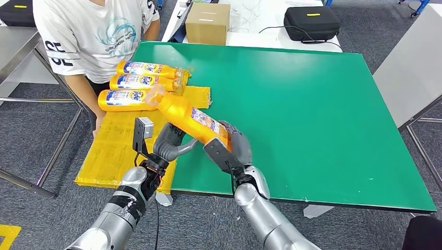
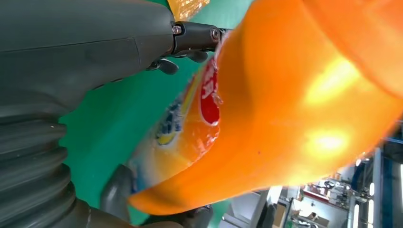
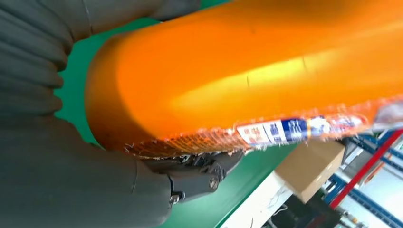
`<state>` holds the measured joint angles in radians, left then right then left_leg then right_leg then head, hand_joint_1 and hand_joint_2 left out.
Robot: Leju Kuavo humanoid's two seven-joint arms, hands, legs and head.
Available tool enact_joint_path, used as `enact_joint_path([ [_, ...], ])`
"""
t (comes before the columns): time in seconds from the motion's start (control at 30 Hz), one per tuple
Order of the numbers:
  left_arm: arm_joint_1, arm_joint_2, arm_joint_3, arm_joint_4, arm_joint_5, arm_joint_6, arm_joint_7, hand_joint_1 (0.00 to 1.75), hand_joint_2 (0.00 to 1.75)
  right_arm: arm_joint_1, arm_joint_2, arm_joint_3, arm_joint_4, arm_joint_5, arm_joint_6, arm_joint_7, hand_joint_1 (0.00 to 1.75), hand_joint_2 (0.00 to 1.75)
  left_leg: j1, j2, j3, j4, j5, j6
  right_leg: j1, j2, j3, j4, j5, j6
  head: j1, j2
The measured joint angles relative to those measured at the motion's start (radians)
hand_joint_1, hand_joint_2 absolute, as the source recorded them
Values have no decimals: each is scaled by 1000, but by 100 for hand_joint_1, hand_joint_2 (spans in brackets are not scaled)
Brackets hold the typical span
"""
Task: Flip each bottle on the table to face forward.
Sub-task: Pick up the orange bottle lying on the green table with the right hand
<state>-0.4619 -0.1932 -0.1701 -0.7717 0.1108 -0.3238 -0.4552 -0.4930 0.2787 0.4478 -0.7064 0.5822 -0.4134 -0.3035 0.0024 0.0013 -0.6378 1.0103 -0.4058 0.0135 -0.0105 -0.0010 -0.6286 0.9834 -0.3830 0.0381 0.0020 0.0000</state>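
My right hand (image 1: 231, 147) grips an orange bottle (image 1: 190, 115) by its base, tilted above the near left part of the green table (image 1: 312, 114), cap pointing away to the left. Its label (image 1: 208, 123) faces up. In the right wrist view the bottle (image 3: 247, 71) lies across my right hand (image 3: 71, 180). My left hand (image 1: 169, 141) is cupped just under the bottle's middle. In the left wrist view the bottle (image 2: 294, 109) sits between the thumb and fingers of my left hand (image 2: 71, 71), which are spread. Three more orange bottles (image 1: 143, 82) lie side by side on a yellow mat (image 1: 117, 151).
A person in a white shirt (image 1: 94, 36) stands at the table's left edge, close to the lying bottles. A cardboard box (image 1: 207, 23) and a black case (image 1: 311, 23) rest on the white table behind. Grey tables flank both sides.
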Motion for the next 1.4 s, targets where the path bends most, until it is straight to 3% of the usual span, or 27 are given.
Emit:
enact_joint_path([
  [0.57,5,0,-38,-13,6,25,-2,0,175,-40,59,87,119,43,40,28,175,175,0,0,0,0,0,0,0,0,0,0,0,0,0,0],
  [0.6,6,0,-40,-16,6,30,-2,44,175,-41,60,87,121,43,42,29,149,175,0,0,0,0,0,0,0,0,0,0,0,0,0,0],
  [0.7,10,0,-42,-22,11,44,-2,175,175,-46,62,93,127,44,46,33,18,175,0,0,0,0,0,0,0,0,0,0,0,0,0,0],
  [0.73,11,0,-43,-25,13,50,-2,175,175,-47,62,98,129,44,46,34,0,175,0,0,0,0,0,0,0,0,0,0,0,0,0,0],
  [0.97,18,1,-44,-62,0,133,-10,175,175,-43,67,112,132,20,27,36,0,175,0,0,-1,0,0,0,0,0,-1,0,0,0,0,0],
  [1.4,23,7,-12,-118,6,188,-14,175,175,-12,41,105,93,-16,7,22,0,175,0,0,-1,0,0,0,0,0,-1,0,0,0,0,0],
])
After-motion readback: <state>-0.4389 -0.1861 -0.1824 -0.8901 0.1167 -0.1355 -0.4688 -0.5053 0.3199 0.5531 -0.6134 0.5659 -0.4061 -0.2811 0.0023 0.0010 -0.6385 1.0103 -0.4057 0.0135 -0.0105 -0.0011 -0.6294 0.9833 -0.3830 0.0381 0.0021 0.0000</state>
